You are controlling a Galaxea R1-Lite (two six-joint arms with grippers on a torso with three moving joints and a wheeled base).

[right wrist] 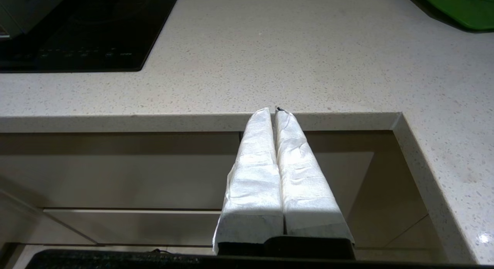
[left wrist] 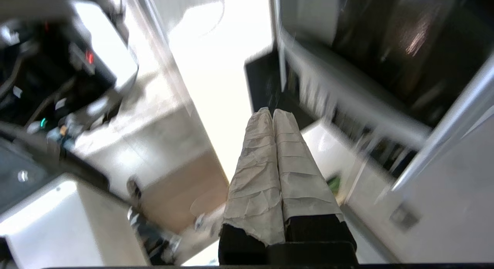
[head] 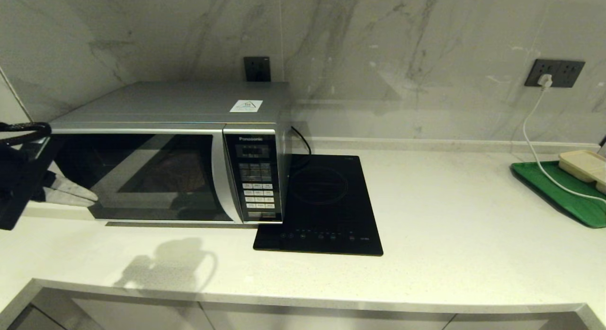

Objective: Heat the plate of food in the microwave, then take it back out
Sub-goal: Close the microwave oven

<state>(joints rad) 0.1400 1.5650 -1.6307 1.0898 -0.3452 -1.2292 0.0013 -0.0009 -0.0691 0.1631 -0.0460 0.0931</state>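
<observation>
My left gripper [head: 71, 191], fingers pressed together and empty, sits at the microwave [head: 170, 150] door's left edge, far nearer than my right gripper [right wrist: 274, 110], also closed, above the counter edge; the plate isn't visible.

Left tool [left wrist: 273, 114] pressed together (nothing between), tips near microwave [left wrist: 386, 60] door, blurred.
</observation>
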